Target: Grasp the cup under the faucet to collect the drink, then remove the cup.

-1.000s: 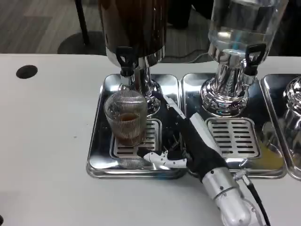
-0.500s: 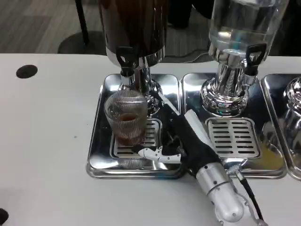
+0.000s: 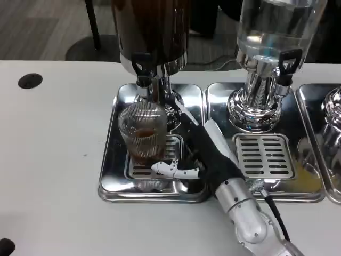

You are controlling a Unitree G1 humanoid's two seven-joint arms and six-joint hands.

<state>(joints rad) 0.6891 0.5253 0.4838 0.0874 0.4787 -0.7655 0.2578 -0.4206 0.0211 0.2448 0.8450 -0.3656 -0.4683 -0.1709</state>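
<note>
A ribbed clear glass cup [image 3: 143,133], round and straight-sided with a shallow layer of brown drink at its bottom, stands upright on the slotted grille of the left polished steel drip tray [image 3: 109,165], directly below the black-handled faucet [image 3: 143,68] of the dark-filled dispenser [image 3: 152,29]. The right hand [image 3: 200,152] lies over that same tray just to the cup's right, its black-sleeved palm stretched along the tray's right half and its silver forearm running down toward the lower right. The fingers are spread apart, not gripping anything: one white finger [image 3: 173,169] reaches low across the grille at the cup's base, near or just touching the glass, I cannot tell which, while another slim white finger [image 3: 186,116] points up toward the dispenser's chrome pedestal. Two dispensers show whole enough to count, the second [image 3: 272,26] a clear cylinder holding water on a flared chrome base, with its own black tap and a matching mirror-bright tray [image 3: 303,181] with a slotted grille; part of a third tray sits at the right edge, all on the matte white table [image 3: 53,160]
</note>
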